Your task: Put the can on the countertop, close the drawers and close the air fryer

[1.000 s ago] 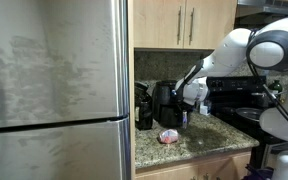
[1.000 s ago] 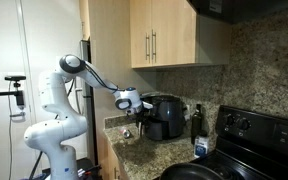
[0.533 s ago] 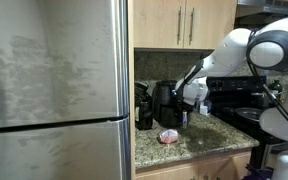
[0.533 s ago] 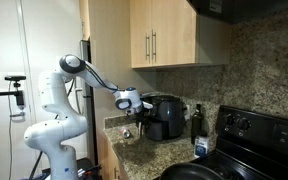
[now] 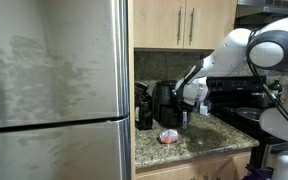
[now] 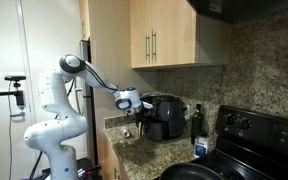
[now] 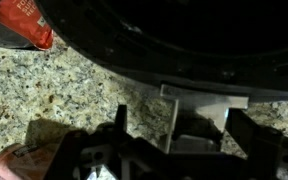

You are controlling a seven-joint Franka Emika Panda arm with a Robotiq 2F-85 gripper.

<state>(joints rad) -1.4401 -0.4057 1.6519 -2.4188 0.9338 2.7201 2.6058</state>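
Observation:
The pinkish-red and white can [image 5: 169, 136] rests on the speckled granite countertop [image 5: 209, 138] in front of the glossy black air fryer [image 5: 166, 103] [image 6: 164, 116]. My gripper [image 5: 191, 98] [image 6: 129, 101] hovers low beside the air fryer. In the wrist view the gripper [image 7: 184, 135] is open, with its dark fingers on either side of the fryer's grey handle [image 7: 199, 108] and not touching it. The fryer's black body [image 7: 174, 35] fills the top of that view. A pinkish-red round thing [image 7: 24, 160] lies at the lower left. The tan cabinets [image 5: 184, 22] [image 6: 162, 35] hang overhead, flush.
A big steel fridge [image 5: 54, 90] fills one side. The black stove [image 6: 249, 135] stands past the air fryer, with a dark bottle [image 6: 197, 120] between them. A smaller dark appliance [image 5: 143, 108] sits beside the fryer. A red packet [image 7: 24, 22] lies on the granite.

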